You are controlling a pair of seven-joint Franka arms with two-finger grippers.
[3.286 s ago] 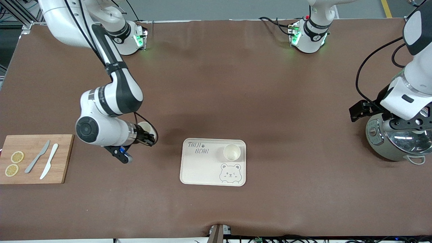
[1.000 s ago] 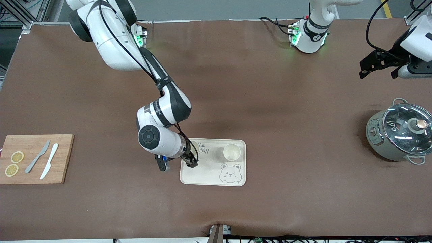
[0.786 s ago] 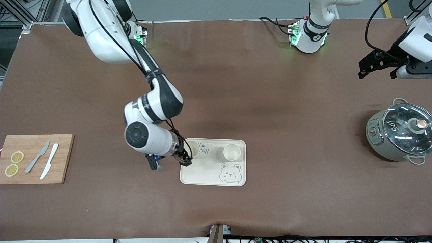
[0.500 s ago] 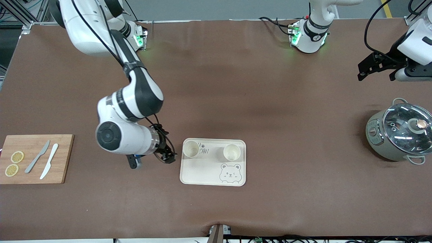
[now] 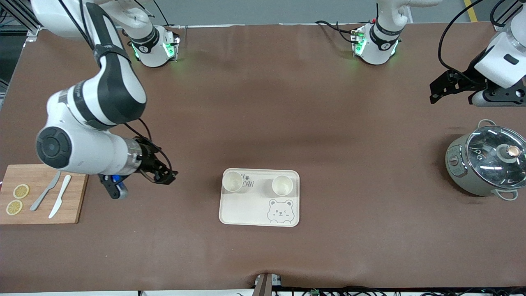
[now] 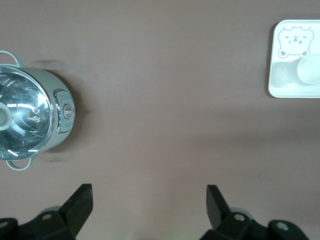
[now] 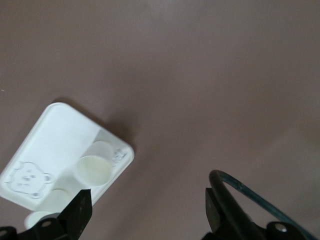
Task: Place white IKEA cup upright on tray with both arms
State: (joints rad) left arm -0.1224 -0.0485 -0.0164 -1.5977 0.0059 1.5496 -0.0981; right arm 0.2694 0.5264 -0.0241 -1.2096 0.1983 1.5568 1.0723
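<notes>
Right hand (image 5: 165, 176): fingers spread wide, nothing between them, hanging over bare brown counter (image 5: 263, 115). The cream bear tray (image 5: 246, 207) lies toward the left arm's end from it, a clear gap between. Two white cups stand upright on the tray's edge farthest from the front camera: one cup (image 5: 232, 182) at the corner closest to the right hand, over the lettering; a second cup (image 5: 282, 185) at the next corner, just above the bear drawing. The cups are apart from each other and touched by nothing.

Off the right hand's other flank, at the counter's end: a wooden cutting board (image 5: 74, 197) with a grey knife (image 5: 45, 191), a white knife (image 5: 60, 196) and two lemon slices (image 5: 17, 199). The right arm's wrist overhangs the board's corner.

Left hand (image 5: 452, 84): fingers wide apart, empty, up over the left arm's end of the counter. A grey-green cooker with a glass lid (image 5: 485, 166) sits on the counter near it, closer to the front camera, close to the counter's end edge.

Open room: a wide bare stretch between the tray and the cooker, and between the tray and both arm bases. A bare strip also runs from the tray to the counter's front edge.
</notes>
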